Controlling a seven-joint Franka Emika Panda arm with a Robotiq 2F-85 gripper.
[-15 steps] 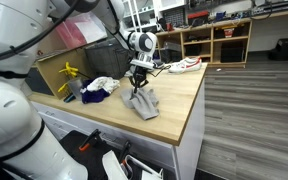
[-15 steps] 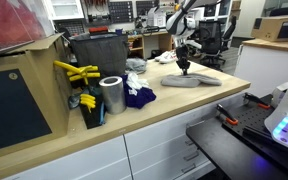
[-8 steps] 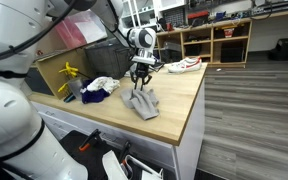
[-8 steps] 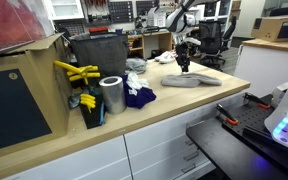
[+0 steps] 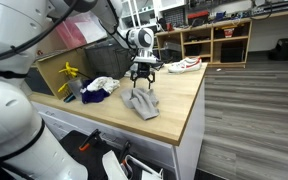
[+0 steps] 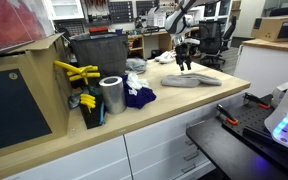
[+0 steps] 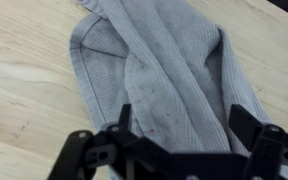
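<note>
Nearest in, we are seeing the gripper only in part in the wrist view. Its dark linkage is running off the bottom edge and the picture is soft. The jaws are standing spread wide and gripping nothing.

Directly below and between them, the grey cloth is lying rumpled on the wooden tabletop, with its far end cut off at the top edge. We cannot tell there whether the fingertips are grazing the fabric. In an exterior view the gripper is hanging just above the cloth.

Farther out from the jaws, a blue cloth is sitting bunched beside a metal can, well apart from the grey one. Yellow items beyond look to us like clamps.

Past the jaws, a shoe is resting near the tabletop's far edge. Shelving is lining the back wall, its contents blurring together, and grey plank flooring is stretching alongside.
</note>
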